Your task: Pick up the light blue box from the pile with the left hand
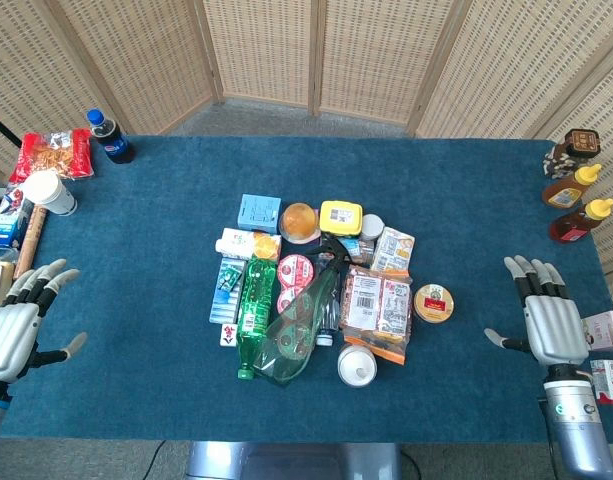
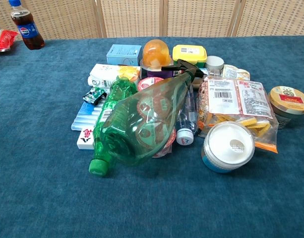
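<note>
My left hand [image 1: 14, 330] and right hand [image 1: 548, 318] rest spread, empty; reaching the light blue cardboard box [image 1: 259, 213], I might nudge the orange-lidded cup [image 1: 299, 221] beside it.

Left hand [image 1: 14, 335] at the lower left edge of the head view, palm down, fingers [image 1: 48, 278] spread and pointing up and to the right, thumb out to the side, holding nothing. Right hand [image 1: 548, 322] at the lower right, back of hand up, fingers [image 1: 531, 275] extended and apart, thumb sticking out toward centre, nothing held. Right forearm [image 1: 576, 430] runs down to the bottom edge. Neither hand shows in the chest view.
</note>
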